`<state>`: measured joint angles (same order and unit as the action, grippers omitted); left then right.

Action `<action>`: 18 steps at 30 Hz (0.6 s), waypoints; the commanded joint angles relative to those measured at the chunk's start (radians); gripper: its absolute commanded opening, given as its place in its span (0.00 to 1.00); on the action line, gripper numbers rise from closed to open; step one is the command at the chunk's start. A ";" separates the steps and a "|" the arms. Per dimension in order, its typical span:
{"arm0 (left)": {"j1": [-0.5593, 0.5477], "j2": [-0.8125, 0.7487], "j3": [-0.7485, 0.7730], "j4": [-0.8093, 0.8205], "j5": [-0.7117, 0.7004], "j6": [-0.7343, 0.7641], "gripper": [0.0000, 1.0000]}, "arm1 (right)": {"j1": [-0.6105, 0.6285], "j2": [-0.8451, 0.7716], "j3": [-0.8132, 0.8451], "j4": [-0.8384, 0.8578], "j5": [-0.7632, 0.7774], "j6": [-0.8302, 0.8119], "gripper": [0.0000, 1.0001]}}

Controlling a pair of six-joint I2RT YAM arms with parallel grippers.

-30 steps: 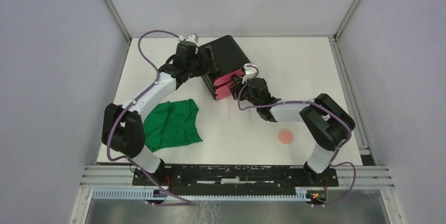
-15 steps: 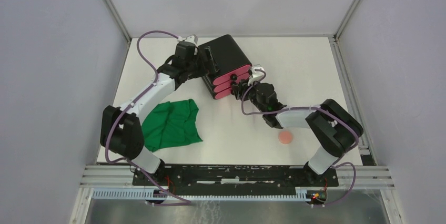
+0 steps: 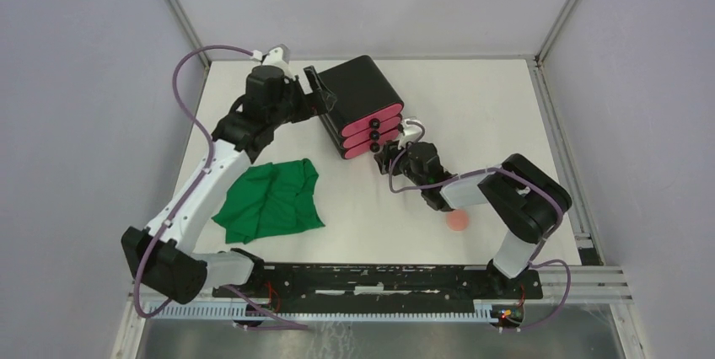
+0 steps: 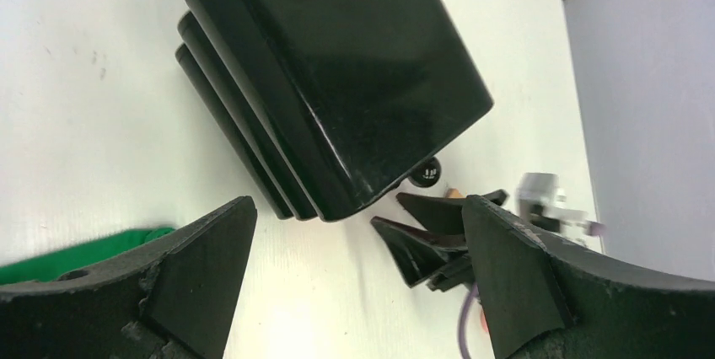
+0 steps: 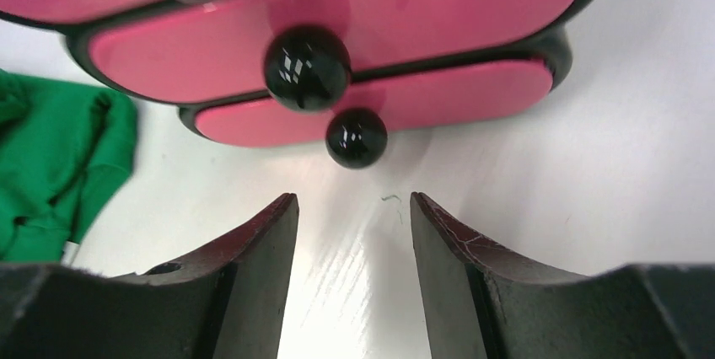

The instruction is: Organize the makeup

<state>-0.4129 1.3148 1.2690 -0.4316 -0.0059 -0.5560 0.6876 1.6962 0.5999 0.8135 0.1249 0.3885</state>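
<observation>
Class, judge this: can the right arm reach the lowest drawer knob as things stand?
Probably yes. The right tool is open and faces the lowest knob head-on, with only bare table between them; nothing blocks the gap.

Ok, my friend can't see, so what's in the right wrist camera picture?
The right hand, open and empty, points at the stacked pink drawers, its fingertips just short of the lowest drawer's round black knob. A green cloth lies on the white table at the left.
</observation>
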 commanded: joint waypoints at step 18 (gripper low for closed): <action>-0.003 -0.164 -0.038 -0.033 -0.115 0.011 0.99 | 0.006 0.281 0.166 0.204 0.021 0.051 0.44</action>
<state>-0.4126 1.1652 1.2304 -0.4843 -0.1020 -0.5564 0.6876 1.9606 0.7349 0.9283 0.1196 0.4255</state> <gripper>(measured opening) 0.994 0.481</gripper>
